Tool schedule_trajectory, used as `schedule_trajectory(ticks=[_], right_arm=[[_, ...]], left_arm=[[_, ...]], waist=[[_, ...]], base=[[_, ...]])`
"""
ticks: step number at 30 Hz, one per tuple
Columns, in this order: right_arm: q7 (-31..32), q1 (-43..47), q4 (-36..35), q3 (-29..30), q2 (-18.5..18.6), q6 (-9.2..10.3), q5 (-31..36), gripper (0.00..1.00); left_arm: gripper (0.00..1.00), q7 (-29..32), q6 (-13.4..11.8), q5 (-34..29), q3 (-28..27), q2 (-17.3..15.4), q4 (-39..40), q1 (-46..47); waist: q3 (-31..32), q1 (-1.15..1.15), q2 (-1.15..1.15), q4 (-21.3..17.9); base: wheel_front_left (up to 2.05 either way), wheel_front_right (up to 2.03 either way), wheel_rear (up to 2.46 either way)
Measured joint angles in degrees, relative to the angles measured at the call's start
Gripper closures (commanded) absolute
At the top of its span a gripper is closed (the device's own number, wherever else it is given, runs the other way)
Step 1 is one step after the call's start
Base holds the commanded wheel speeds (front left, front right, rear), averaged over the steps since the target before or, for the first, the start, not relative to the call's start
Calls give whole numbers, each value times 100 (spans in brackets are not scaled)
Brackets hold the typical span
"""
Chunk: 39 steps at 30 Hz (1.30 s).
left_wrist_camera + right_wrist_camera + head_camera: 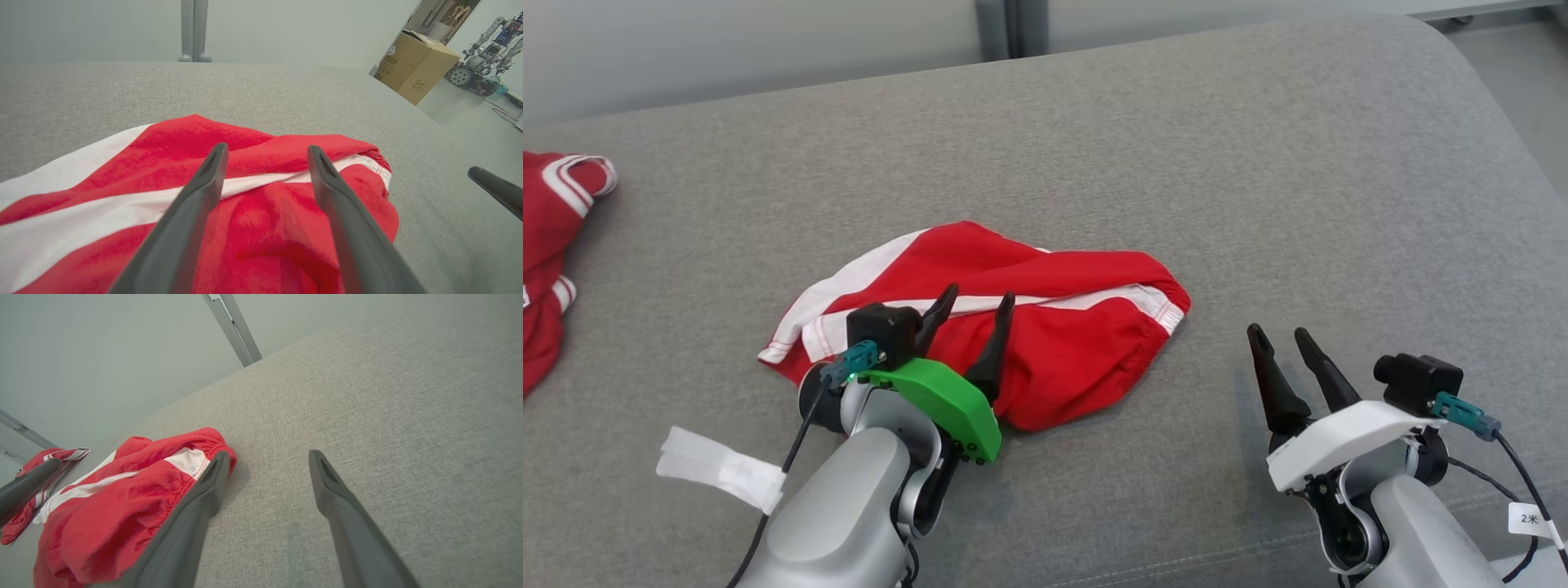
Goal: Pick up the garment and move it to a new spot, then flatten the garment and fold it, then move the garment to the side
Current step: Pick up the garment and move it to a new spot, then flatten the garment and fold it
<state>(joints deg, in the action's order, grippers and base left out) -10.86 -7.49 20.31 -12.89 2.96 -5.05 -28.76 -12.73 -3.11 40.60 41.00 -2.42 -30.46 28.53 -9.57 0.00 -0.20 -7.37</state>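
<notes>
- Bunching: left gripper (978, 294), jaws wide over the crumpled garment (1054, 327), may pinch several layers;
- right gripper (1278, 333), jaws wide, sits right of it; one-sided lift could drag

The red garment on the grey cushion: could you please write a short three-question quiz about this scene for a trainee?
1. True or false: the left end effector is shut on the red garment.
2. Where is the right end effector? A) over the red garment; B) over the bare grey cushion, to the garment's right; C) beyond the cushion's edge.
3. What lies at the cushion's left edge in the head view?
Key: 1 false, its jaws stand open; 2 B; 3 a second red-and-white garment.
</notes>
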Motion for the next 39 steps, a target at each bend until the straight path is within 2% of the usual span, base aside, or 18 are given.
schedule_trajectory(ticks=[12, 20, 26, 39], right_arm=[[272, -146, 402, -1, -10, -93, -856, 0], [336, -311, 728, -55, -10, -103, -1031, 0], [333, -436, 965, -59, -10, -145, -981, 0], [131, -470, 1272, 145, 63, -141, -927, 0]], left_arm=[[0, -103, -52, 124, -198, -1, 361, -302], [0, -149, -73, 107, -349, -29, 603, -421], [0, -152, -102, 97, -419, -54, 739, -534], [0, -152, -102, 45, -525, -65, 940, -799]], waist=[[131, 0, 0, 912], [62, 0, 0, 1335], [13, 0, 0, 1459], [71, 0, 0, 1443]], base=[[0, 0, 0], [0, 0, 0], [0, 0, 0], [0, 0, 0]])
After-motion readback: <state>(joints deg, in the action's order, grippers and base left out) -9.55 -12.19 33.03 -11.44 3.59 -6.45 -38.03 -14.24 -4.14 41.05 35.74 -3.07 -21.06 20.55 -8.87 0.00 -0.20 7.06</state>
